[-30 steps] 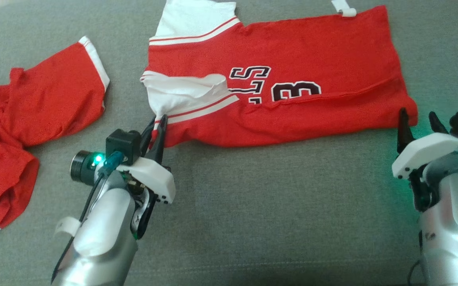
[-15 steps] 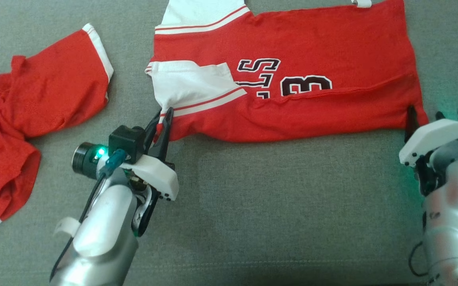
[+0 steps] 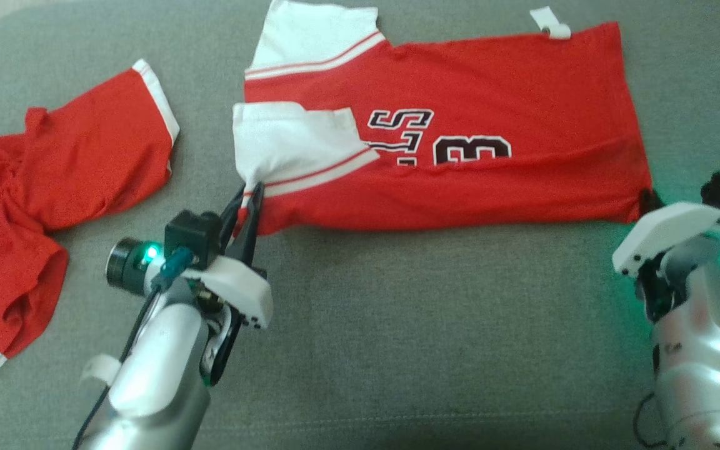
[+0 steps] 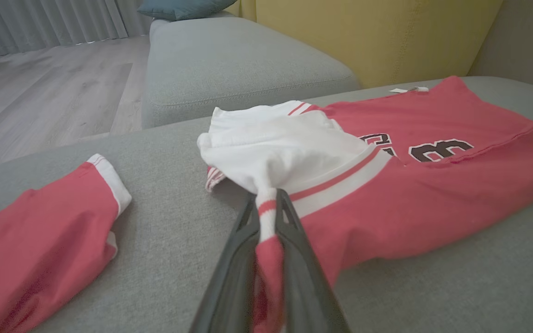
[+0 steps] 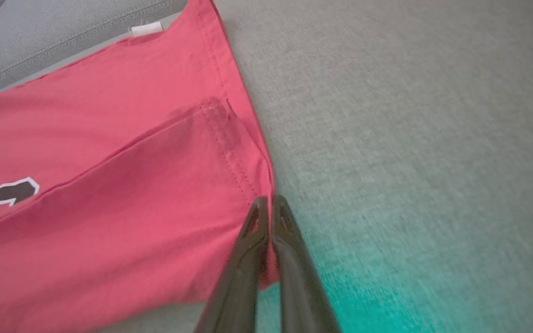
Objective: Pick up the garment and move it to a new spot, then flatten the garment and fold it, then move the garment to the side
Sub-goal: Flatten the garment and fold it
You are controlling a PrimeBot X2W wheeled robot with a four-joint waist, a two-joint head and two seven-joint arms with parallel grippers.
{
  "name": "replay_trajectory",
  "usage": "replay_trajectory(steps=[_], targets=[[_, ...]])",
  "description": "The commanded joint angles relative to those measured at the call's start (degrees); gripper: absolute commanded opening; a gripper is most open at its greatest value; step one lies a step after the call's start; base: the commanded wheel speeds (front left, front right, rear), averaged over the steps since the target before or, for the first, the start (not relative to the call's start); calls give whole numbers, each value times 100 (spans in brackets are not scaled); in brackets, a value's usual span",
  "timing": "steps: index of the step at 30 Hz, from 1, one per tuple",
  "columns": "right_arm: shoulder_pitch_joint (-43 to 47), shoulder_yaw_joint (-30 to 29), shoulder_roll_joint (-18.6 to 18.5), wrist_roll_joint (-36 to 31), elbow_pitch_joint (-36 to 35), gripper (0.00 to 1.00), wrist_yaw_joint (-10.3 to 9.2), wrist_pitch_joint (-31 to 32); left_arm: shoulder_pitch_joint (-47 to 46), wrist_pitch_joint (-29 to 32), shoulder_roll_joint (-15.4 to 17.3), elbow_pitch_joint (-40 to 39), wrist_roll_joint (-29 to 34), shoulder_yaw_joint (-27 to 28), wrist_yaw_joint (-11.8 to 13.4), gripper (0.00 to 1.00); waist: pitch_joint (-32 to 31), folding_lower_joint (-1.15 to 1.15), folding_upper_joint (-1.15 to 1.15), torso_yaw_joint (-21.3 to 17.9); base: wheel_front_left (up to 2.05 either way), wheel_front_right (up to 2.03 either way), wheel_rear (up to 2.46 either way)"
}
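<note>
At the far left of the grey sofa cushion (image 3: 429, 325) lies a crumpled pair of red shorts (image 3: 54, 206) with white trim, well apart from both arms. Just right of them, the left gripper (image 3: 249, 190) reaches up from the lower left, its fingers (image 4: 294, 249) closed on the near left corner of the garment (image 3: 497, 81), where a white sleeve with red stripes bunches up into the grip. The garment, a red jersey with white sleeves and dark outlined lettering, is spread across the upper middle of the cushion, its near long edge folded over onto the body along a crease. A small white label (image 3: 550, 23) sticks out from its far edge. At the right, the right gripper (image 5: 269, 201) has its fingers pinched shut on the jersey's near right corner, at the stitched hem.
</note>
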Motion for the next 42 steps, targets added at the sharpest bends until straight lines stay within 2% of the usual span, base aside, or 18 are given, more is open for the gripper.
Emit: replay_trajectory(steps=[1, 11, 18, 20, 21, 22, 23, 24, 30, 35, 39, 42], targets=[[35, 105, -12, 48, -125, 0, 36, -55, -52, -71, 183, -130, -35, 246, 39, 0, -95, 0, 0, -29, 0, 0, 0], [704, 314, -33, 560, -378, 0, 36, 239, 448, -66, 236, -98, -195, 261, 84, 0, -704, 0, 0, -166, 0, 0, 0], [1374, 571, -4, 942, -956, 0, 36, 678, 917, 182, 247, -225, -368, 169, 15, 0, -995, 0, 0, -276, 0, 0, 0], [1658, 667, 10, 1073, -1270, 0, 36, 878, 1086, 422, 266, -246, -408, 63, -53, 0, -1024, 0, 0, -327, 0, 0, 0], [1739, 682, 12, 1074, -1398, 45, 36, 889, 1125, 522, 272, -243, -423, 25, -83, 0, -1026, 0, 0, -340, 0, 0, 0], [1810, 690, 14, 1061, -1527, 100, 36, 883, 1150, 609, 276, -244, -441, 3, -100, 5, -1024, 0, 0, -353, 0, 0, 0], [1867, 685, 17, 1058, -1655, 100, 36, 866, 1161, 661, 285, -259, -450, -6, -97, 40, -1018, 0, 0, -368, 0, 0, 0], [1907, 680, 22, 1076, -1780, 100, 36, 842, 1161, 672, 298, -288, -450, 3, -70, 100, -1006, 0, 0, -385, 0, 0, 0], [1930, 904, 44, 1163, -2536, 100, 36, 475, 1009, 526, 412, -525, -457, 174, 124, 100, -821, 0, 0, -503, 0, 0, 0], [1737, 1256, 49, 1164, -3009, 100, 36, -54, 599, 344, 657, -812, -409, 419, 254, 100, -515, 0, 0, -628, 0, 0, 0], [1533, 1461, 49, 1164, -3155, 100, 36, -344, 195, 357, 850, -954, -339, 471, 180, 100, -285, 0, 0, -720, 0, 0, 0], [1268, 1661, 50, 1127, -3242, 100, 36, -562, -361, 501, 1066, -1021, -207, 411, -20, 100, -5, 0, 0, -825, 0, 0, 0]])
